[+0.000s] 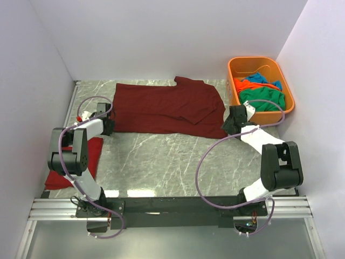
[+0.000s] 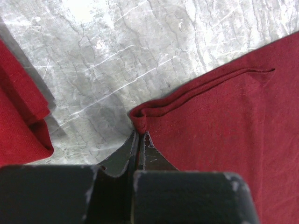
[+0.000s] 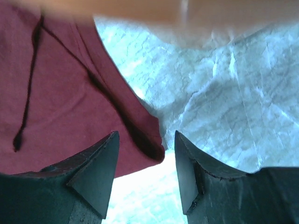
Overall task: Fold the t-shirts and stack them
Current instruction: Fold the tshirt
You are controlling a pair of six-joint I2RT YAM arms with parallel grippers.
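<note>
A dark maroon t-shirt lies folded in half lengthwise at the back middle of the table. My left gripper sits at its near left corner. In the left wrist view the jaws are shut, with the shirt's doubled corner hem pinched at the tips. My right gripper is at the near right corner. In the right wrist view it is open, and the maroon corner lies between the fingers, touching neither. A folded bright red t-shirt lies at the near left, under the left arm.
A rigid orange tub stands at the back right, just behind the right gripper. It holds orange, green and blue shirts. White walls close in the left, back and right. The red shirt's edge shows in the left wrist view.
</note>
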